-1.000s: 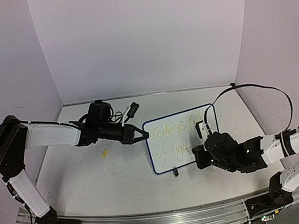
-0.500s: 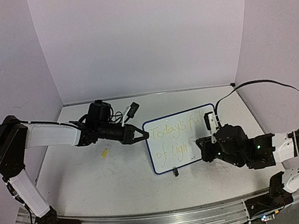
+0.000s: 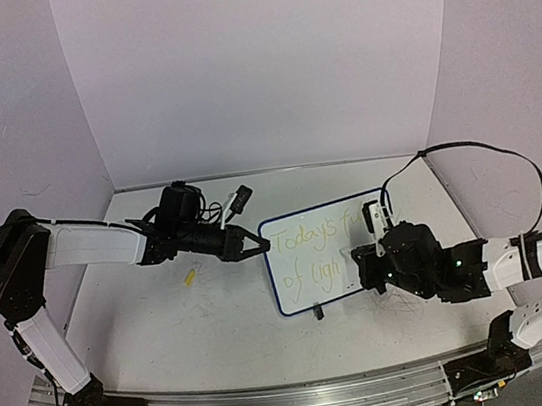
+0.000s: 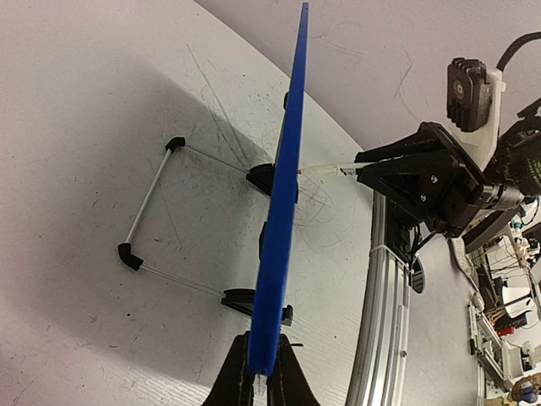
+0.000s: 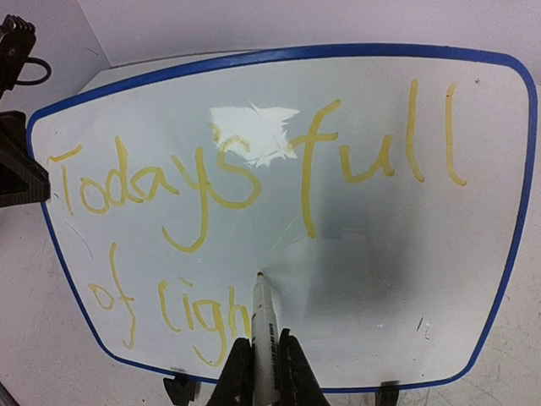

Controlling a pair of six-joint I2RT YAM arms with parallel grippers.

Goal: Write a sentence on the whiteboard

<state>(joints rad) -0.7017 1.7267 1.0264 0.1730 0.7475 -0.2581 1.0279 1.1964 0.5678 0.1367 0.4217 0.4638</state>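
The whiteboard [image 3: 305,264] stands tilted on the table, blue-framed. In the left wrist view it shows edge-on [image 4: 283,194]. My left gripper [image 3: 257,246] is shut on its left edge [image 4: 263,337]. The sentence [image 5: 211,182] is in pale yellow, reading "Todays full" above "of ligh". My right gripper [image 5: 263,347] is shut on a white marker [image 5: 264,326], in front of the board's lower middle [image 3: 370,262]. The marker's tip is at the board face just right of "ligh"; I cannot tell if it touches.
A small yellow cap [image 3: 190,275] lies on the table left of the board. The board's wire stand [image 4: 152,199] reaches out behind it. An aluminium rail [image 3: 278,399] runs along the near edge. Walls close in the left, back and right sides.
My right arm shifted a little to the right, then slightly back left at the board with the marker. The left arm and the board have not moved.
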